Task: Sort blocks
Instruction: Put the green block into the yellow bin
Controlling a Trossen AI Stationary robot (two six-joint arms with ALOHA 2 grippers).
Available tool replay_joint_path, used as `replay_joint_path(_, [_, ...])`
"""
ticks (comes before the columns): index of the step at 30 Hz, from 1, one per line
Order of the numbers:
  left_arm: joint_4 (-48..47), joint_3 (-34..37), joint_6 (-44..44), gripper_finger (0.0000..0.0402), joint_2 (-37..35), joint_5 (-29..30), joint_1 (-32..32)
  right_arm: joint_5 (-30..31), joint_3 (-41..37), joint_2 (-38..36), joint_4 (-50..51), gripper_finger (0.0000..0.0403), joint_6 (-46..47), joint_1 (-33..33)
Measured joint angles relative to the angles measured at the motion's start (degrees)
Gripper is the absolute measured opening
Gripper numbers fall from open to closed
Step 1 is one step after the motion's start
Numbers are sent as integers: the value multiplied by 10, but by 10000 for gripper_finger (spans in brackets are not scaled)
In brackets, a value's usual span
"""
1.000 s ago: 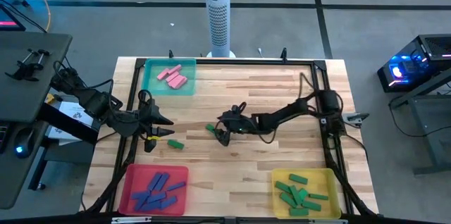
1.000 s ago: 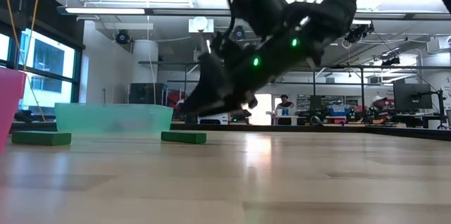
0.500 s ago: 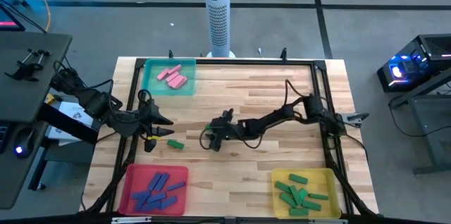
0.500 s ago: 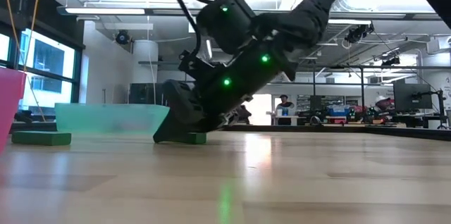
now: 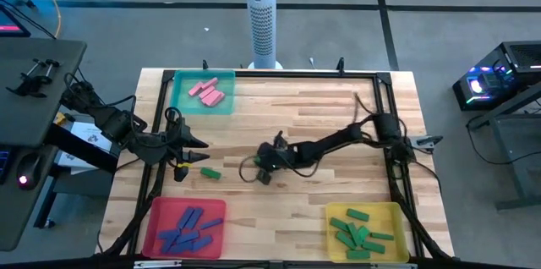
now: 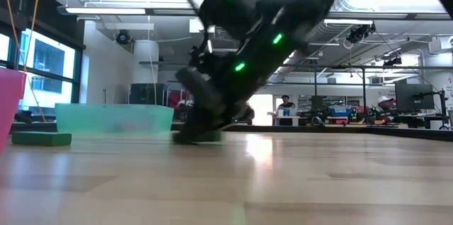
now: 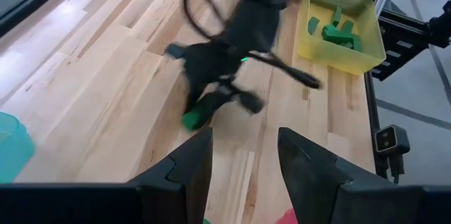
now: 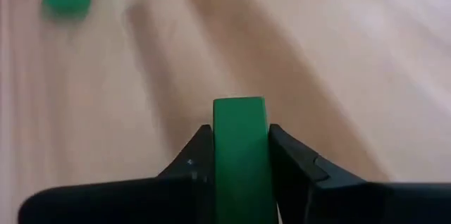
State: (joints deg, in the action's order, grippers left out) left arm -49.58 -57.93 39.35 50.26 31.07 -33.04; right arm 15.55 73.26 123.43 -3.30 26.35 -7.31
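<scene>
Right gripper (image 8: 239,155) low at table centre, both fingers clamped on a green block (image 8: 239,146). Second green block (image 5: 211,172) lies loose on the table (image 5: 338,108), near left gripper (image 5: 201,159); left fingers (image 7: 190,164) parted, holding nothing. Other blocks in trays

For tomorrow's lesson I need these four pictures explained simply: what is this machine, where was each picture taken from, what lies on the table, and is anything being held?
It is a robot with two dark arms at a wooden table. One picture looks down from above, one looks level across the tabletop, and one comes from each wrist. Three trays hold sorted blocks: the teal tray pink ones, the red tray blue ones, the yellow tray green ones. The right gripper, at mid-table, has its fingers closed on a green block. Another green block lies loose near the left gripper, which waits at the table's left side, fingers apart and empty.
</scene>
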Motion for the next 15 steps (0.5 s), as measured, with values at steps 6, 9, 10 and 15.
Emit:
replay_joint_path(6, [1,0,-11,147,0,10,0,42,0,-152,168,69,-22,-32])
replay_joint_path(9, [1,0,-11,147,0,11,0,36,0,-239,265,69,-1,-62])
replay_joint_path(10, [1,0,-11,147,0,11,0,18,0,-268,286,69,14,-76])
replay_joint_path(15, [1,0,-13,147,0,15,0,-26,1,-388,391,69,140,-165])
